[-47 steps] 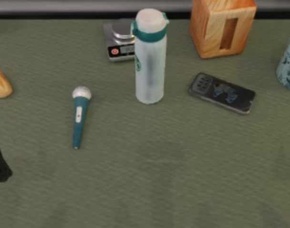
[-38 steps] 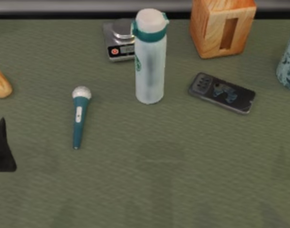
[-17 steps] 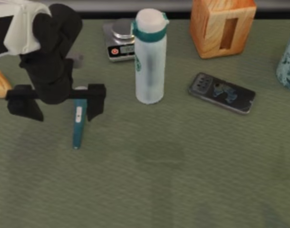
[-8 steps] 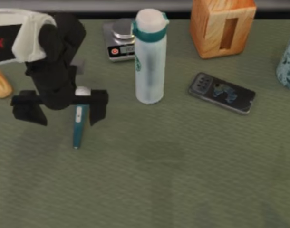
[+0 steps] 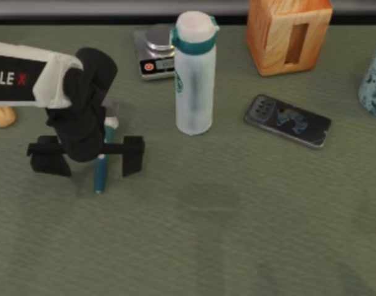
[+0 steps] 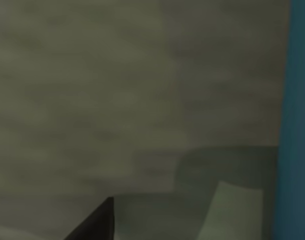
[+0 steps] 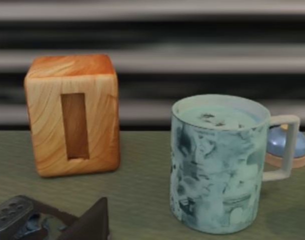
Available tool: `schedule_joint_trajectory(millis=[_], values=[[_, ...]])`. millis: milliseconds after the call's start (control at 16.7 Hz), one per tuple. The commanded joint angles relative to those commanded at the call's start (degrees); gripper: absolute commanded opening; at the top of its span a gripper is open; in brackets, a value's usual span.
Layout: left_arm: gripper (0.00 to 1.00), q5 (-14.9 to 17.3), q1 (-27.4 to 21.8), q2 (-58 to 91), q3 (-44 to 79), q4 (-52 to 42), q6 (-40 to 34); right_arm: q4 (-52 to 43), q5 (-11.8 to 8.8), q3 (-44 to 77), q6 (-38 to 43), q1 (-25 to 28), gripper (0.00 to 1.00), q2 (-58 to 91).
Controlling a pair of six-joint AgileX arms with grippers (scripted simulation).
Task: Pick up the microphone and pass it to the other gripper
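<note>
Microphone (image 5: 101,172) lying flat on the left half of the tabletop (image 5: 237,216), slim teal handle pointing to the near side, head toward the far side and mostly hidden under the arm. Left tool (image 5: 86,155) right over it, fingers spread wide apart, one on each side of the handle, not clamped on anything yet. In the left wrist view just a teal strip of handle (image 6: 295,120) along one edge and a black fingertip (image 6: 100,222) well apart from it.

Judging from that, step in hand looks like the final drop before the squeeze. To do it well: keep the handle centred between the fingers, go down straight, close across the handle around the middle instead of the thin tail end, since the taper could probably let it slip. Worth leaving enough handle free for the right tool to take later.

Versus half a second ago: left tool shifted a bit nearer and to the right, now covering more of the head. Microphone itself unmoved. Bottle (image 5: 194,74), scale (image 5: 152,54), phone (image 5: 288,120) and wooden box (image 5: 288,34) all unchanged.

Right tool parked off to the right, only a dark fingertip (image 7: 90,225) showing in its own wrist view near the mug (image 7: 217,165); open or closed, cannot tell.
</note>
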Motion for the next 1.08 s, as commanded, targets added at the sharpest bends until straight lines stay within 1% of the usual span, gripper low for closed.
schedule_joint_trajectory(millis=[180, 960, 1020, 1080], values=[[1.00, 0.0, 0.0, 0.0, 0.0, 0.0, 0.0, 0.0, 0.0, 0.0, 0.0, 0.0, 1.00, 0.0], [0.02, 0.0, 0.0, 0.0, 0.0, 0.0, 0.0, 0.0, 0.0, 0.0, 0.0, 0.0, 1.00, 0.0], [0.00, 0.0, 0.0, 0.0, 0.0, 0.0, 0.0, 0.0, 0.0, 0.0, 0.0, 0.0, 1.00, 0.0], [0.00, 0.0, 0.0, 0.0, 0.0, 0.0, 0.0, 0.0, 0.0, 0.0, 0.0, 0.0, 1.00, 0.0]])
